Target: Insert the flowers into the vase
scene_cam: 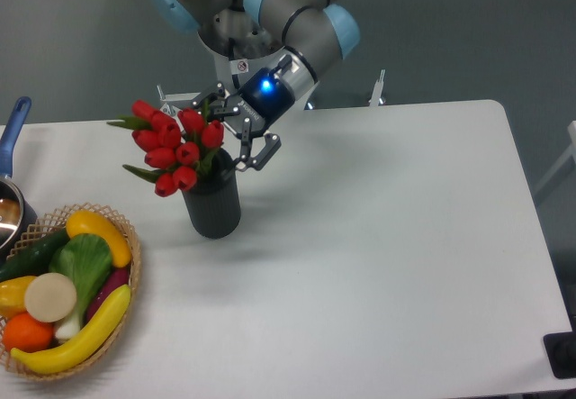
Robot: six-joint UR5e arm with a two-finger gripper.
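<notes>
The white rectangular tabletop [378, 237] carries everything, and most of its surface is bare. Over its far edge hangs the grey-and-pale-blue jointed robot arm [301, 7], angled down toward the far-left part of the tabletop. Its wrist shows a lit blue ring.

At the near-left corner sits a woven wicker basket of mock vegetables and fruit [63, 286]: yellow, green, orange and white pieces heaped inside. It has no part in the task. A blue-handled metal pan [9, 169] is cut off by the left edge.

The dark grey ribbed cylindrical vase [212, 203] stands upright toward the far-left of the tabletop, well apart from the basket. The tied bunch of red tulip buds with green leaves [173, 145] has its stems down inside the vase mouth. The heads lean out over the rim toward the left edge, so the bunch sits tilted rather than upright.

The black two-finger gripper [238, 133] is just beside the bunch on its right, level with the vase mouth. Its fingers are spread apart, and I see nothing between them. I judge the flowers released and resting on the rim. The lean probably reflects the angle at which the arm brought them in.
</notes>
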